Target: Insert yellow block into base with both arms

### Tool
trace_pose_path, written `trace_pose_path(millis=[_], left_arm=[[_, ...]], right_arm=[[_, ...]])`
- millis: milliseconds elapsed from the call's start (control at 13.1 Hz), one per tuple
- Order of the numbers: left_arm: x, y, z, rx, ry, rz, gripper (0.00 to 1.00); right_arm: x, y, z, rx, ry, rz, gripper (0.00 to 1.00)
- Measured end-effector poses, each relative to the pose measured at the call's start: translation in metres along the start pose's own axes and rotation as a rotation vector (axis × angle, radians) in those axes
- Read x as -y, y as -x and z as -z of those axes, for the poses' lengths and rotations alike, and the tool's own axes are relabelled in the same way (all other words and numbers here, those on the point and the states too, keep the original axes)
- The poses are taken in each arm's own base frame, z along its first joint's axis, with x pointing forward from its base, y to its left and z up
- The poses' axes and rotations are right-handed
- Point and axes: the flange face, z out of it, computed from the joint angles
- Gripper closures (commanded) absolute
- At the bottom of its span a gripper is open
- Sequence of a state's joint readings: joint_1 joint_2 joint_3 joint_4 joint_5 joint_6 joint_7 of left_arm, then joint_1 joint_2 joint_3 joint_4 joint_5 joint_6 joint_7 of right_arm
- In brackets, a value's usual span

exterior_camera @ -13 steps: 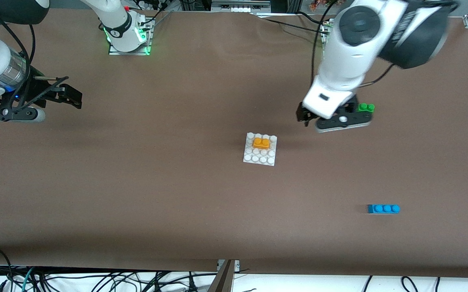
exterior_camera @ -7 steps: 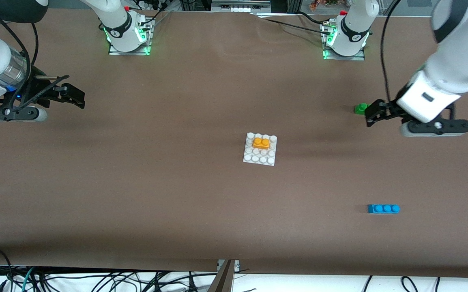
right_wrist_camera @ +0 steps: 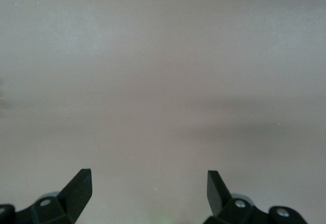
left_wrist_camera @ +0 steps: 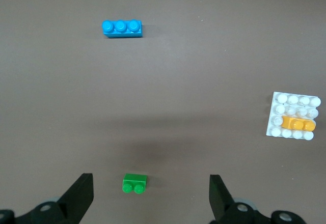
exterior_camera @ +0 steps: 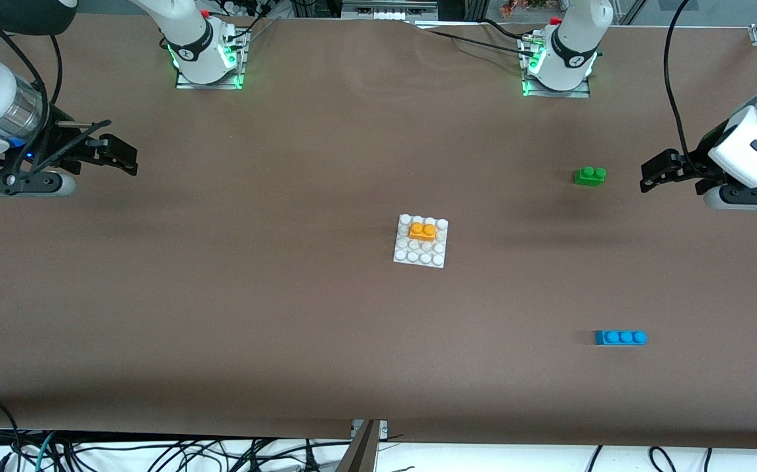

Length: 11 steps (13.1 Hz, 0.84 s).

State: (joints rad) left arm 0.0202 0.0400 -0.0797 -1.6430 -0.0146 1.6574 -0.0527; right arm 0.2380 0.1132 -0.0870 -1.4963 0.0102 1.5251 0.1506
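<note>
Swung left gripper (exterior_camera: 655, 172) away toward table's (exterior_camera: 221, 314) left-arm edge, fingers apart, empty. Right gripper (exterior_camera: 119, 156) waits at right-arm edge, fingers apart. Yellow block (exterior_camera: 422, 231) seated on base (exterior_camera: 420, 257), mid-table.

Even overhead light, soft faint shadows on table (exterior_camera: 286, 314); right wrist view washed-out, hazy.

A brown table (exterior_camera: 234, 314) fills the view, black cables (exterior_camera: 155, 452) along its near edge.

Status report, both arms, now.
Left gripper open, empty, at its table end. Right gripper open, empty, waiting at its end. Yellow block seated on base. Nothing obstructing.
</note>
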Motion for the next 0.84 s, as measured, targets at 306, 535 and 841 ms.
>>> trace_pose_path(millis=[306,535,841], left_arm=[[-0.001,0.015,0.006,-0.006,-0.003,-0.002,0.0],[-0.006,0.016,0.003,-0.004,-0.004,-0.01,0.0],[-0.006,0.016,0.003,-0.004,-0.004,-0.009,0.0]], right_arm=[[0.0,0.0,0.0,0.0,0.0,0.0,0.0],[0.0,0.0,0.0,0.0,0.0,0.0,0.0],[0.0,0.0,0.0,-0.001,0.0,0.0,0.0]])
